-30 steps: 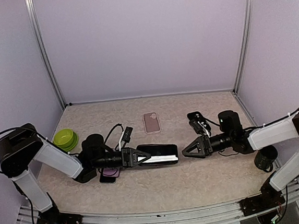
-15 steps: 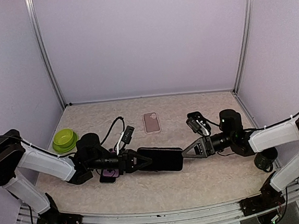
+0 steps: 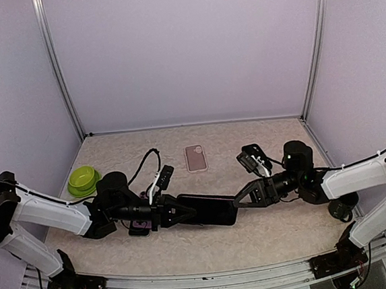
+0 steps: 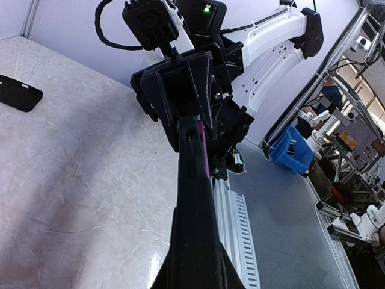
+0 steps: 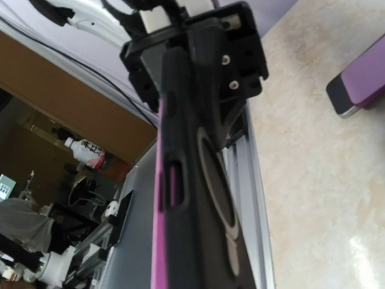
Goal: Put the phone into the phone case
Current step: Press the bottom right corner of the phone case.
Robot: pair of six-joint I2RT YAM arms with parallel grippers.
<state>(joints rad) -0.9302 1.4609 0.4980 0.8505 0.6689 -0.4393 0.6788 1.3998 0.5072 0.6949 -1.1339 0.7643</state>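
Overhead camera faces down; wrist cameras closely share phone case (image 4: 194, 211).

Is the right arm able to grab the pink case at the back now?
Probably not yet. The right gripper is still closing on one end of the black phone case, which the left gripper holds. The way to the pink case looks free, but it first needs to open and move over there.

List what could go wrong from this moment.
1. The left gripper pinches the black phone case only by one end, and the right gripper is still closing on the other; uneven pulling may twist it or slip it free.
2. A purple edge shows along the case; if that is a phone, it may be partly seated and pop out.
3. The purple phone lies under the left arm; lowering could press on it.
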